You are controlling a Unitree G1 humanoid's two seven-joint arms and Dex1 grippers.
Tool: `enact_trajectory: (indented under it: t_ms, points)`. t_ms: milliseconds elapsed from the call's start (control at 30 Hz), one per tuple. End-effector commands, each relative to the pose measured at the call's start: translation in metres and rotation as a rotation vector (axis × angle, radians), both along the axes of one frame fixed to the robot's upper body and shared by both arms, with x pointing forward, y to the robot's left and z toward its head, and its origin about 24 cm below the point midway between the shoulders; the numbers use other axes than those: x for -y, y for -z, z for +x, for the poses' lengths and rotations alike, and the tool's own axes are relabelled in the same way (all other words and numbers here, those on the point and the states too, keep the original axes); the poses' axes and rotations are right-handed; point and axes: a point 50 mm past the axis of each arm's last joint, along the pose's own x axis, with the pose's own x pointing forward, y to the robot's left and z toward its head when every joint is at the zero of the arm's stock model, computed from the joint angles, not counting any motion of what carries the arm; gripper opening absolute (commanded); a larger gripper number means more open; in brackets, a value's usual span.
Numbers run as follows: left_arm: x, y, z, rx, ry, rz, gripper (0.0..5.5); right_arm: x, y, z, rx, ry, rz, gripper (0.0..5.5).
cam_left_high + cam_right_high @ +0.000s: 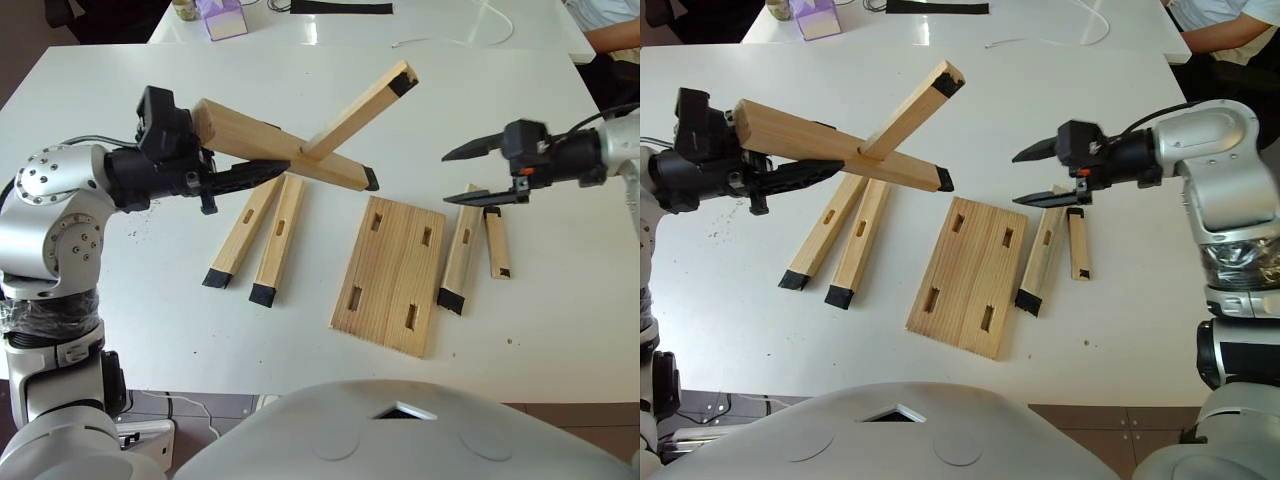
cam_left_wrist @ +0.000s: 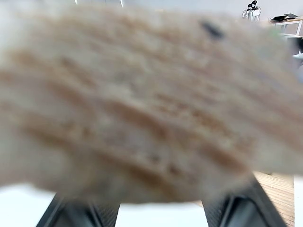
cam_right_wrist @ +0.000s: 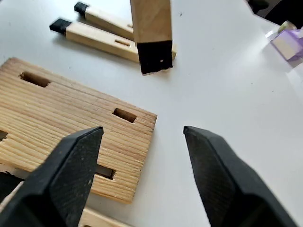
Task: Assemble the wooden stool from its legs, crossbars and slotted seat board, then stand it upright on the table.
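On the table, centre: the seat board [image 1: 392,272] lies flat on the white table [image 1: 150,320], its four slots facing up.
Left of the board: an outer leg [image 1: 240,232] and an inner leg [image 1: 280,238] lie side by side. Their black-capped ends point toward the robot, and one slot shows in each.
Right of the board: a third leg [image 1: 460,255] lies just beside the board's edge, black cap toward the robot. A short crossbar [image 1: 496,245] lies just to the right of it.
Above the table, left: a held leg [image 1: 270,145] hangs in the air, its black tip out past the two lying legs. A slanting piece [image 1: 355,108] is joined to its middle and rises away to a black-capped end.
Left gripper [image 1: 265,172]: the fingers are clamped on the held leg near its bare end, and the wrist view shows the wood close between them.
Right gripper [image 1: 447,178]: the fingers are spread wide and hold nothing. It hovers over the far ends of the third leg and the short crossbar.
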Motion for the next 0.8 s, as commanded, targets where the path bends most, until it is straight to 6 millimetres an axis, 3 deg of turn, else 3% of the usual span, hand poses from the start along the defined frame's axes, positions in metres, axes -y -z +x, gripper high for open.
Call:
enact_trajectory:
  t_ms: [33,267,533,800]
  points:
    - [0.004,0.002,0.008,-0.006,0.014,0.01,2.01,-0.009,0.023,0.006,0.017,-0.042,-0.086,3.14]
    - [0.006,0.005,0.017,-0.038,0.004,0.034,2.01,-0.006,0.04,0.001,0.053,-0.091,-0.188,3.14]
    - [0.01,0.002,0.025,-0.048,0.042,0.063,2.01,-0.019,0.069,-0.009,0.105,-0.068,-0.242,3.14]
    - [0.011,-0.001,0.025,-0.035,0.056,0.08,2.01,-0.039,0.076,-0.004,0.122,-0.016,-0.193,3.14]
